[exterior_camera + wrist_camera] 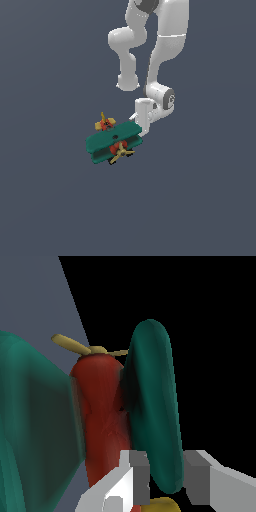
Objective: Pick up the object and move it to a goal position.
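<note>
A white robot arm (pixel 162 60) reaches down to a small toy biplane (pixel 114 142) with teal wings, a red body and a yellow propeller. In the wrist view, the claw (pixel 167 476) has its two grey fingers (pixel 139 476) on either side of one teal wing (pixel 152 406), gripping it. The plane sits at the arm's tip, against a plain grey-blue background.

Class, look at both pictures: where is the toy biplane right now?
In the exterior view the toy biplane sits just left of centre, at the arm's lower end; the wrist view shows one teal wing between the hand's fingers.
</note>
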Robot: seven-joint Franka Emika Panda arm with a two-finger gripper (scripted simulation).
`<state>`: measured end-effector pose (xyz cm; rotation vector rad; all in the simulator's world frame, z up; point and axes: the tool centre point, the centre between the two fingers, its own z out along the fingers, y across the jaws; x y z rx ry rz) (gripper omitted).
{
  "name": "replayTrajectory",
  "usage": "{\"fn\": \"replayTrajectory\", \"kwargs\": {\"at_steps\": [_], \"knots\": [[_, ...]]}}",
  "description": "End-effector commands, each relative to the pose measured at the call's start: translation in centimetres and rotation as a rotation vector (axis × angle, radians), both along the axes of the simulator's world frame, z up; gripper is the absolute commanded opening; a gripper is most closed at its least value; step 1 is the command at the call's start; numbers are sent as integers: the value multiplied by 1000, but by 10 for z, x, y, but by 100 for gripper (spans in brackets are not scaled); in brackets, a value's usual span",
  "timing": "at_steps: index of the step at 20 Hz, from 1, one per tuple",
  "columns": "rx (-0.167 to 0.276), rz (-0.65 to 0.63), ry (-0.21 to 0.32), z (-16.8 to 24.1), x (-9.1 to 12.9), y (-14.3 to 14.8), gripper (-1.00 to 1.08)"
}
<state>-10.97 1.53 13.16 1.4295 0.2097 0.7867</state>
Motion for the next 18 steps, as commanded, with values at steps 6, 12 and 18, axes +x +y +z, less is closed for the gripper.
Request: {"fn": "replayTrajectory", "kwargs": {"at_steps": [6,12,18], "knots": [[0,0,-1,11,0,0,-100],[0,0,-1,36,0,-1,-100],[-1,0,-1,78,0,-1,-100]]}}
